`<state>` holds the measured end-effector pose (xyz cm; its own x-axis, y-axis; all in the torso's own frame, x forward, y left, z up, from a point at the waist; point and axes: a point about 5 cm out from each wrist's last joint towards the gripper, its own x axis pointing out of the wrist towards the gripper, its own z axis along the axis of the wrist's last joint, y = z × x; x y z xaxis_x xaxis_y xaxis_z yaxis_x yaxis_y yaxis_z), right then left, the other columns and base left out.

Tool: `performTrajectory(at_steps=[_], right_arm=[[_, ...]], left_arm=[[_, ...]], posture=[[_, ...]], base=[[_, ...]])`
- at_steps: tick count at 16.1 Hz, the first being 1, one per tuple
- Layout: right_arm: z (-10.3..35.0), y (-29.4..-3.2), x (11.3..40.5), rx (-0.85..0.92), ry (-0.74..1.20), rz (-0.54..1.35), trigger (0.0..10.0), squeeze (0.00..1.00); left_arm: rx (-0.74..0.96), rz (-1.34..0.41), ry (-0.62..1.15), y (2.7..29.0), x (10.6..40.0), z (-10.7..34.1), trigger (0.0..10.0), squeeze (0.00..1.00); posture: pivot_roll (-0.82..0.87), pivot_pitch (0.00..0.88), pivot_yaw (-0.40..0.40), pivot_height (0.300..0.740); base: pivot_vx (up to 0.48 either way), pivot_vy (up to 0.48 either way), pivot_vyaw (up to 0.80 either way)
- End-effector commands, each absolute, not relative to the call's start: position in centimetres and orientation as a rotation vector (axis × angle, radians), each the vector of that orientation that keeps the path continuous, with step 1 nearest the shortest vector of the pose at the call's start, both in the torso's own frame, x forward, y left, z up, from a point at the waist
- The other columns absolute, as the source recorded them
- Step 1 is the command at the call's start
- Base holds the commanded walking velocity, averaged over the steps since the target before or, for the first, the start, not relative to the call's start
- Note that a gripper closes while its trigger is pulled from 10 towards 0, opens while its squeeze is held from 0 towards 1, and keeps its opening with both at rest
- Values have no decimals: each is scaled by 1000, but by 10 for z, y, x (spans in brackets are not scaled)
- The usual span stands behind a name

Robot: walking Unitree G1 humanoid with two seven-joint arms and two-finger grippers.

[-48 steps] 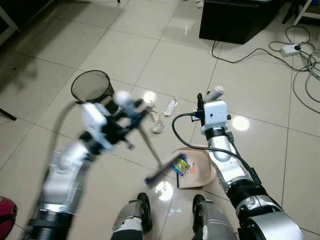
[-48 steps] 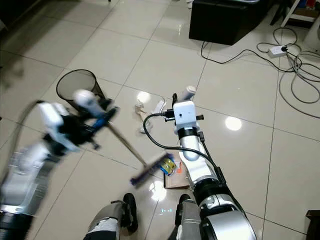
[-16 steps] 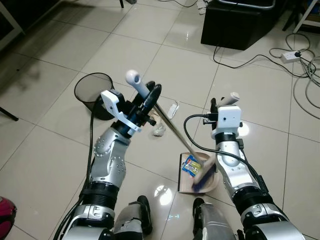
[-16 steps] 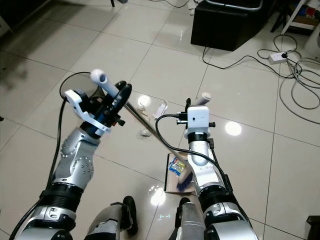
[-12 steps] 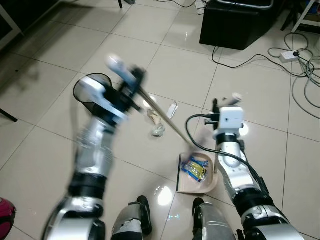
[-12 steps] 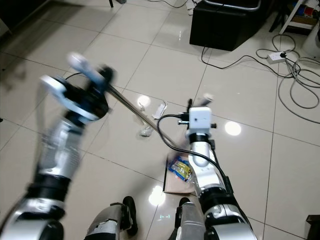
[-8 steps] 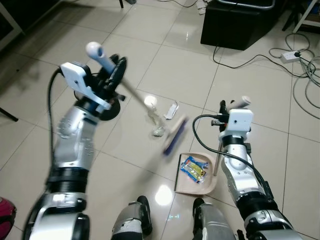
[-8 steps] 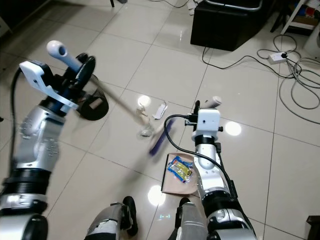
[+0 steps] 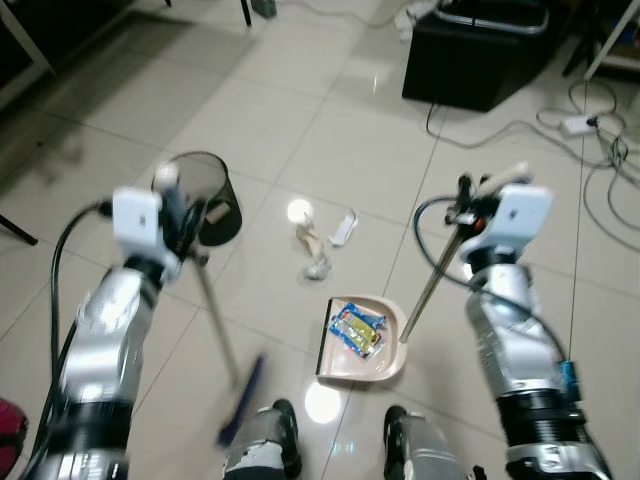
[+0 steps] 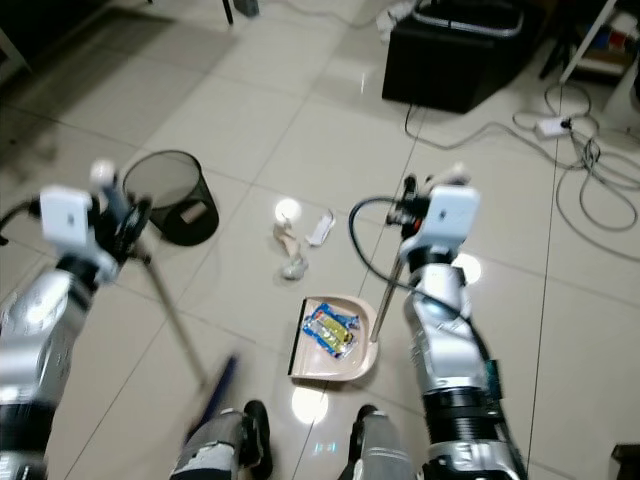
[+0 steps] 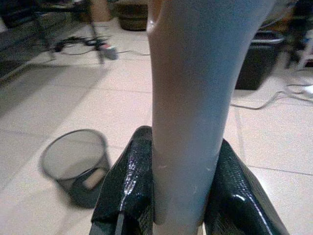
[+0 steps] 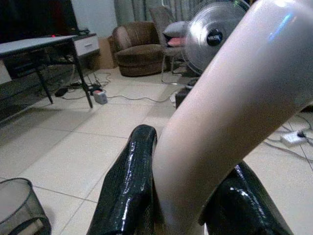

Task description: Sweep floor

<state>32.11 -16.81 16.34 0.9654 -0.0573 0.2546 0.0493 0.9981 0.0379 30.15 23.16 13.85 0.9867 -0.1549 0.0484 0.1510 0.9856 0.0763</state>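
Gripping the broom (image 11: 188, 98) handle squeezed between our left gripper (image 11: 183, 191) fingers, our right gripper (image 12: 186, 196) clamps the dustpan (image 9: 365, 345) handle likewise.

The floor (image 9: 300, 120) is glossy pale tile that mirrors the lamps. Beside the black wire-mesh bin (image 9: 200, 195), the broom handle (image 11: 188, 98) looks like smooth blue-grey plastic between shiny black fingers (image 11: 129, 186). The dustpan (image 9: 385, 360), farther from the bin, is smooth beige plastic holding a glossy printed wrapper (image 9: 355, 328).
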Motion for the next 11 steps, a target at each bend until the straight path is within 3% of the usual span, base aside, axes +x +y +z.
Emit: performTrajectory(at_steps=[1,5,8,11], right_arm=[[176,-172,320,37,-266,-55,10000,0],[203,-177,320,126,-286,-89,10000,0],[221,-180,320,176,-325,-117,10000,0],[238,-179,323,218,-361,-120,10000,0]], left_arm=[[64,-115,-122,238,298,154,10000,0],[91,-47,-146,238,295,158,10000,0],[64,-58,-164,224,295,154,10000,0],[58,-63,-130,211,295,147,10000,0]], posture=[[-83,95,72,740],[-77,57,51,740],[-76,41,42,740],[-74,36,49,740]], base=[[0,0,0],[0,0,0],[0,0,0],[304,0,0]])
